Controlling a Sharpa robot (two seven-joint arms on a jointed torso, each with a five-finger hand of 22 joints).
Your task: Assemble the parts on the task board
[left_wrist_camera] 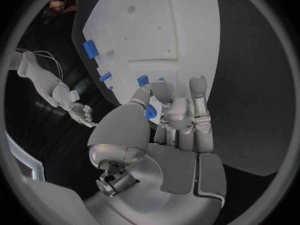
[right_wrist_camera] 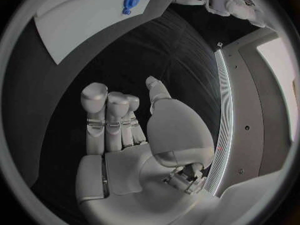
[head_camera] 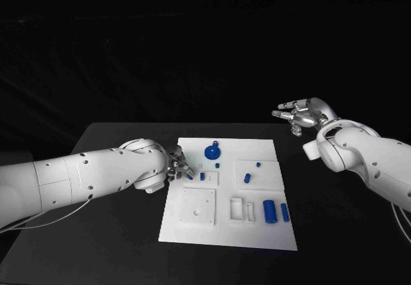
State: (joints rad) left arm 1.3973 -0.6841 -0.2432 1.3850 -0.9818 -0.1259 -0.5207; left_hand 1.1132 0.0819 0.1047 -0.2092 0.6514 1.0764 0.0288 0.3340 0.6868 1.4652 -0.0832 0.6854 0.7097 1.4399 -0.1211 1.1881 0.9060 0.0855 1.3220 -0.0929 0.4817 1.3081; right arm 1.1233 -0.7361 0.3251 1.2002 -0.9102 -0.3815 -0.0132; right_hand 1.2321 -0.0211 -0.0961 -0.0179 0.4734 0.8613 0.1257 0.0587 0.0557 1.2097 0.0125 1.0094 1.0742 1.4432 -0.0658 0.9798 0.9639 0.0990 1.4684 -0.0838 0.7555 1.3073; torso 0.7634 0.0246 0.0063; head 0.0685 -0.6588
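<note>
One small blue part [left_wrist_camera: 150, 112] pinched in left hand [head_camera: 178, 166] at the task board [head_camera: 257, 237] left edge. Right hand [head_camera: 300, 116] beyond the board's far right corner, fingers apart, empty. Advice: align part above its seat, lower squarely.

White board [head_camera: 257, 231] lies flat mid-table; blue parts on it: round one [head_camera: 211, 152] at 12, two cylinders [head_camera: 275, 211] at 4.

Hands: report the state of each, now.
Left hand: pinching a small blue part over the task board.
Right hand: open, holding nothing.
</note>
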